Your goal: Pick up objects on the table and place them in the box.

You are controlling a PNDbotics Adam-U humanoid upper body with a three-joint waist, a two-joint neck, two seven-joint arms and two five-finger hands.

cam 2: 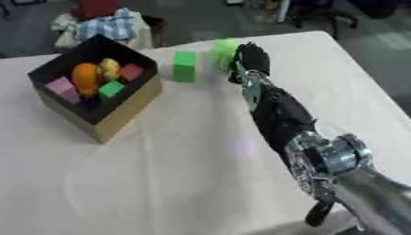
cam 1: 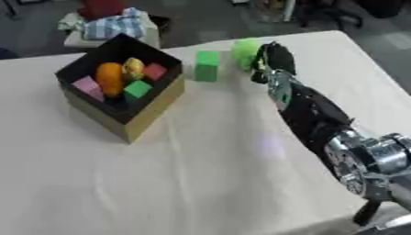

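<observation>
An open cardboard box with a black inside stands at the table's left. It holds an orange round thing, a yellow piece, and pink, red and green blocks. To its right a green block stands on the table. My right hand reaches to the far side, its fingers curled beside a light green object. Whether that object rests on the table or is lifted is unclear. My left hand is out of sight.
The table is covered with a cream cloth. Behind its far edge sits a small stand with checked fabric and something red on top. My right forearm crosses the table's right half.
</observation>
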